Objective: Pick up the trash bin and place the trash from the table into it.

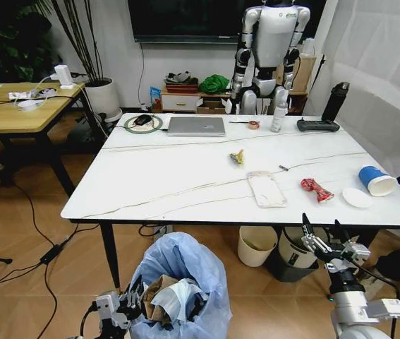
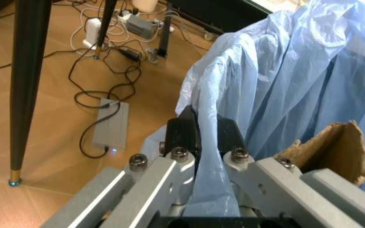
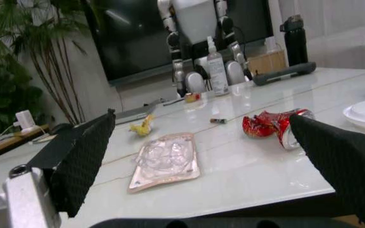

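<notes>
1. Bench (image 1: 185, 176): white marble-look top, litter lying on its right half, not yet cleared.
2. Trash bin (image 1: 178, 286): held low at the near edge of the bench, off to the left, blue liner puffed out. Already loaded with crushed brown cardboard (image 1: 159, 295) and crumpled white paper (image 1: 183, 295). Pick-up step judged done.
3. Left tool (image 2: 206, 137): clamped tight on a fold of the blue liner at the bin rim; cardboard edge just beside it in the left wrist view.
4. Right tool (image 1: 321, 239): fingers spread wide, nothing held, hovering just off the near right edge of the bench, aimed at the litter.
5. Left on the bench, largest first: clear plastic pack (image 1: 267, 188) near centre; blue paper cup (image 1: 377, 180) on its side at far right; white lid (image 1: 357, 197) just beside the cup; crushed red can (image 1: 316, 188) between pack and lid; small yellow scrap (image 1: 237, 157) further back.
6. Estimate: roughly mid-task; five pieces outstanding, the red can and lid nearest the right tool.
</notes>
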Robot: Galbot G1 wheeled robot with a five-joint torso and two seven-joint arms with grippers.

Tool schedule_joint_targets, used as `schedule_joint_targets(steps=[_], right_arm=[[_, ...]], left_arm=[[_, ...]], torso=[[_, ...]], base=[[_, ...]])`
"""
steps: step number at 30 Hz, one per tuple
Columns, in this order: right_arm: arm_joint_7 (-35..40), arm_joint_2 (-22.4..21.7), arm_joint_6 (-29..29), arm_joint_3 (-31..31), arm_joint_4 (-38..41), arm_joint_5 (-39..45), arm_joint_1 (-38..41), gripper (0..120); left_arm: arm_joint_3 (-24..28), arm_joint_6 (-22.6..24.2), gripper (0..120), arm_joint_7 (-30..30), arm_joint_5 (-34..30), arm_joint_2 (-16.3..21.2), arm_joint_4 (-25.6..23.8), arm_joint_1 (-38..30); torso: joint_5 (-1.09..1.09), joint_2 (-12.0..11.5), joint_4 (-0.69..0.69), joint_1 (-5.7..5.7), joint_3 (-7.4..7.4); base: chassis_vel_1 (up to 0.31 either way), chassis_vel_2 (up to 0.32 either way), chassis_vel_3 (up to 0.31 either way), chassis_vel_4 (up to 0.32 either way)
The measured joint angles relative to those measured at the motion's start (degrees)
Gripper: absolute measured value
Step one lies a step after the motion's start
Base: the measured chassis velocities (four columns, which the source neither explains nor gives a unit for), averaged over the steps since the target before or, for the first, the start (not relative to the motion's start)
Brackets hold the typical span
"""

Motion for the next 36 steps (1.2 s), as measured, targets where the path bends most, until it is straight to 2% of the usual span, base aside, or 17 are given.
schedule_joint_targets(steps=[13,29,34,36], right_arm=[[-0.03,0.08,-0.06,0.09,0.16,0.31,-0.14,100],[-0.28,-0.07,0.46,0.40,-0.82,-1.64,0.40,100],[-1.35,-1.30,0.03,-0.23,-0.79,-4.22,0.77,100],[-0.28,-3.04,-1.33,-2.01,0.45,-3.82,1.96,100]], left_arm=[[0.14,0.15,0,-0.08,-0.06,0.15,-0.05,-0.05],[0.21,0.21,0,-0.13,-0.16,-0.05,-0.09,-0.08],[0.08,0.21,0,-0.13,-0.17,-0.26,-0.01,0.06],[-0.20,0.20,0,-0.14,-0.16,-0.39,-0.01,0.22]], torso=[[0.00,0.00,0.00,0.00,0.00],[0.01,0.00,-0.01,-0.01,0.00],[-0.02,0.00,-0.01,-0.01,0.00],[-0.02,0.00,-0.02,-0.01,0.00]], base=[[-0.023,-0.019,0.022,0.023],[-0.125,-0.117,0.118,0.115],[-0.034,-0.045,0.045,0.034],[0.000,0.000,0.000,0.000]])
